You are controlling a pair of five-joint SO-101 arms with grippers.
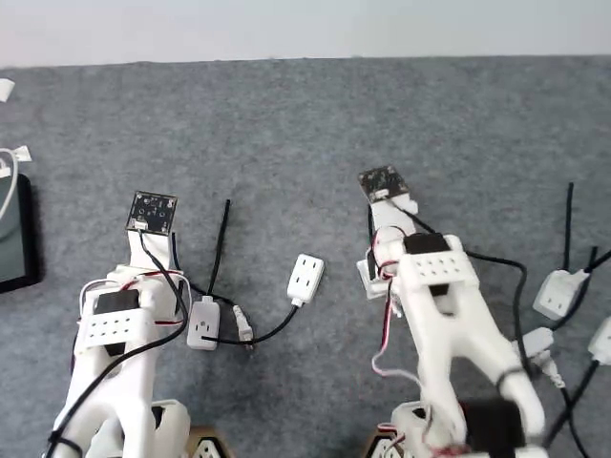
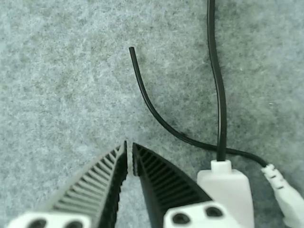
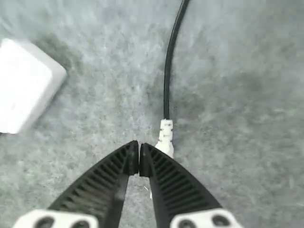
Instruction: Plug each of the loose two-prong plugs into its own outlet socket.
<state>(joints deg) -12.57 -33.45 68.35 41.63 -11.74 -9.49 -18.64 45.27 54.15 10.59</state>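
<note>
Grey felt-like mat (image 1: 286, 124) rough, matt; outlet socket (image 1: 305, 277) smooth white plastic; cord (image 2: 216, 71) glossy black.

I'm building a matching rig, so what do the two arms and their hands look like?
Both the left arm and right arm are white plastic shells with black motor blocks, trailing black, red and white wires. A small dark circuit board sits at each wrist. The left hand and right hand each have two black, ribbed, tapering fingers on white mounts.
</note>
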